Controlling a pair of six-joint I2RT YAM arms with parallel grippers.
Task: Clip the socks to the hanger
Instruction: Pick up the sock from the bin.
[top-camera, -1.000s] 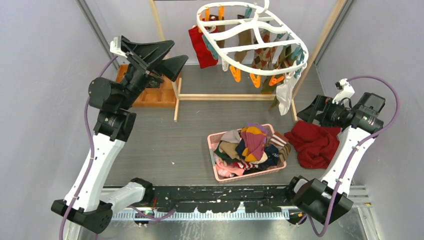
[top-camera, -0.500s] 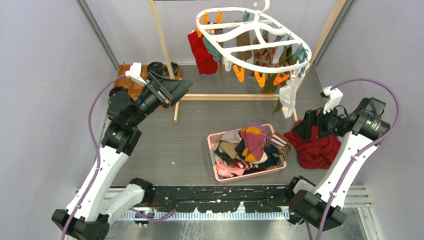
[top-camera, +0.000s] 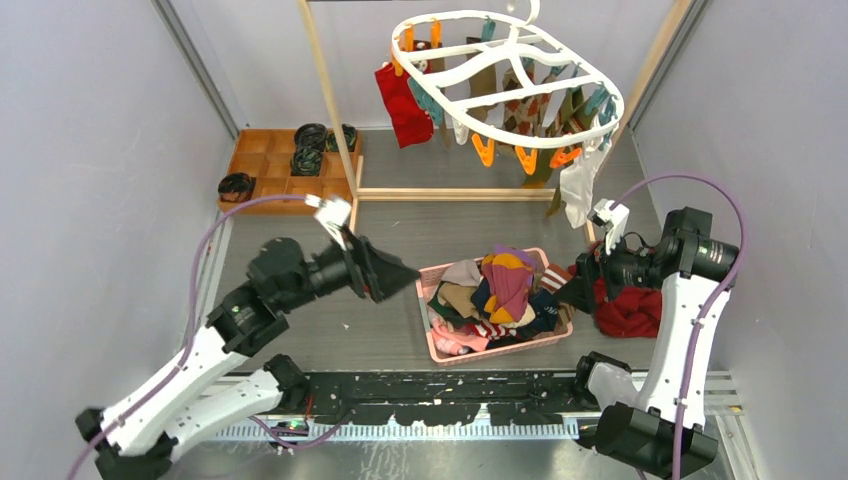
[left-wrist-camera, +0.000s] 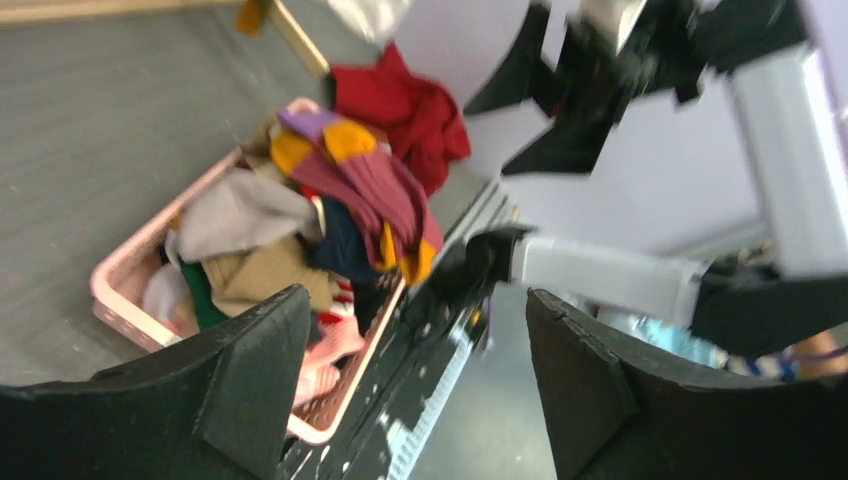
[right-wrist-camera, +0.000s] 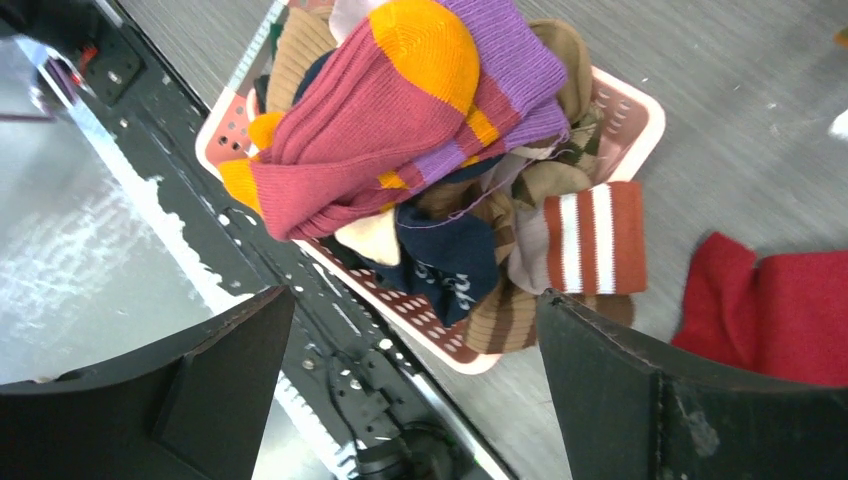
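While the hanger (top-camera: 450, 17) hangs at the back, its long oval running left to right, we see loose socks (top-camera: 505, 290) heaped in the pink basket (top-camera: 432, 340); the left gripper (top-camera: 405, 280) and right gripper (top-camera: 575, 290), jaws wide and empty, have swung in beside it, apparently not touching.

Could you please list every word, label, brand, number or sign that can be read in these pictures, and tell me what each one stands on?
No text can be read in any view.
Navy sock in the pink basket: pale marks that might be lettering, too small and creased to read.
Hanger and wooden tray: no label or number shows.
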